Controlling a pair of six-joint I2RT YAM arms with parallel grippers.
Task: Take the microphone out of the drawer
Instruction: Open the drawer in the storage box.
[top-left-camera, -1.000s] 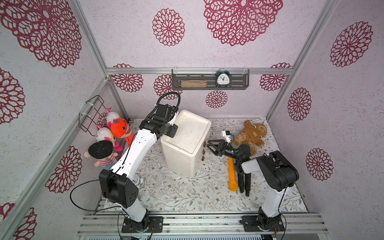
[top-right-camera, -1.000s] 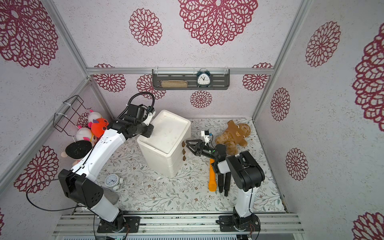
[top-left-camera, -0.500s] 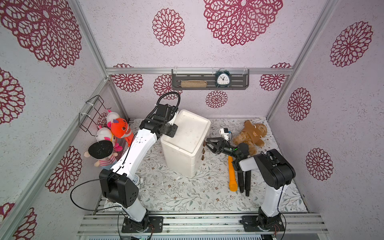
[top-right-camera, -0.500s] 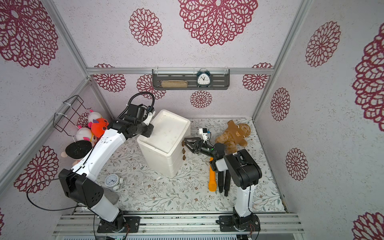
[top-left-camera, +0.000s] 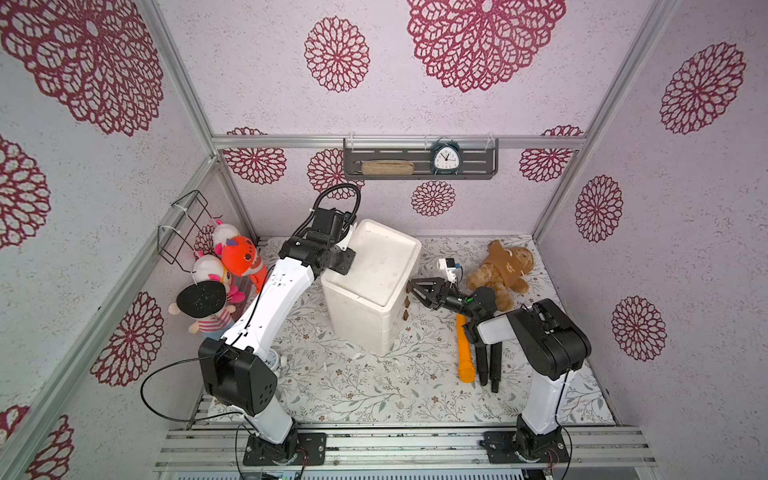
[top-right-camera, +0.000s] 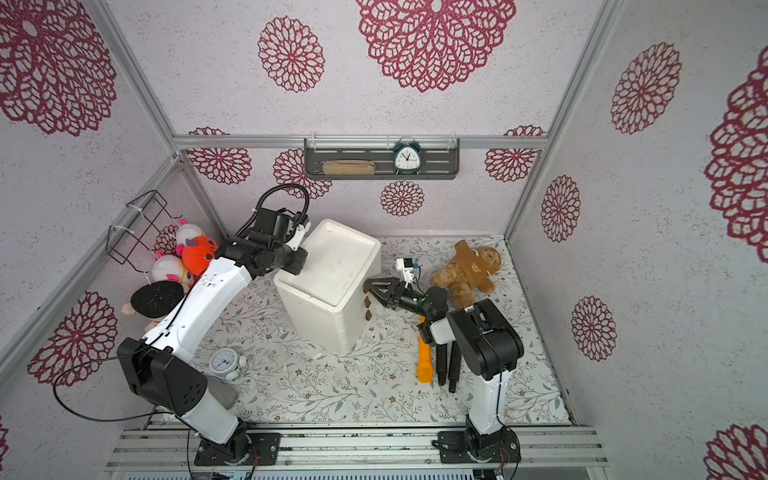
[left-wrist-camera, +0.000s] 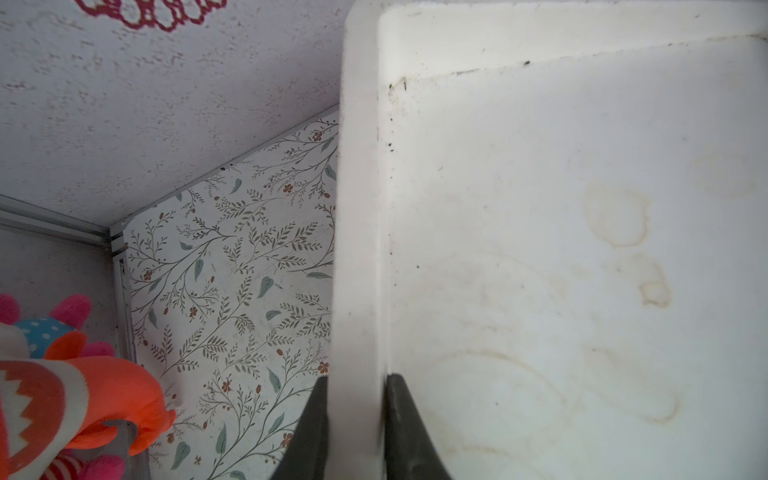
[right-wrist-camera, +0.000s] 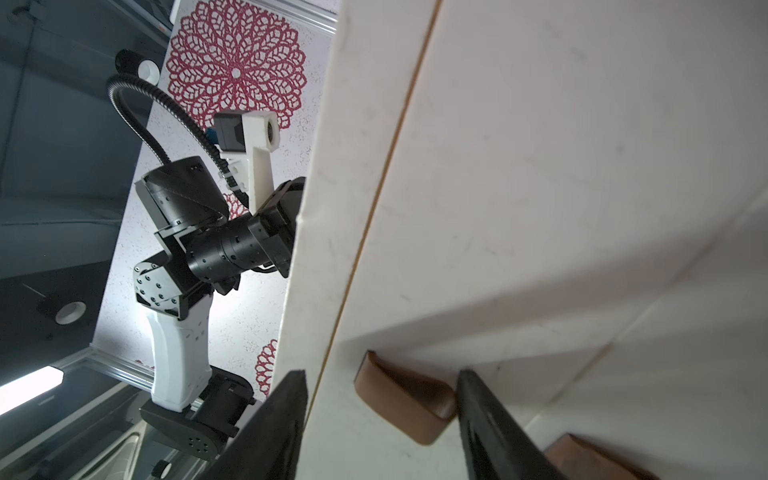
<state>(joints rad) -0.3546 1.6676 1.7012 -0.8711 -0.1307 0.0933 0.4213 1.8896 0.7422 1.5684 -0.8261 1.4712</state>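
Between the fingers of my right end effector (right-wrist-camera: 382, 376) sits the top brown curved handle (right-wrist-camera: 399, 399) of the white plastic drawer cabinet (top-left-camera: 374, 266). The jaws stand apart. One black finger (right-wrist-camera: 478, 407) is at the handle's end and seems to touch it. The other (right-wrist-camera: 286, 399) is clear of it, up near the cabinet's top edge. I am not gripping yet.

A second brown handle (right-wrist-camera: 582, 461) lies just beyond the touching finger, one drawer down. The drawers I can see look pushed in. The microphone shows in no view, so I cannot tell where it lies.

My left end effector (left-wrist-camera: 357, 384) is clamped tight on the raised rim of the cabinet's top, one finger outside the rim and one inside it.

Behind my right end effector, on the floral bench (top-left-camera: 353, 386), lies a brown teddy bear (top-left-camera: 498, 270). Under its wrist are an orange cylinder (top-left-camera: 464, 357) and two black rods (top-left-camera: 482, 365).
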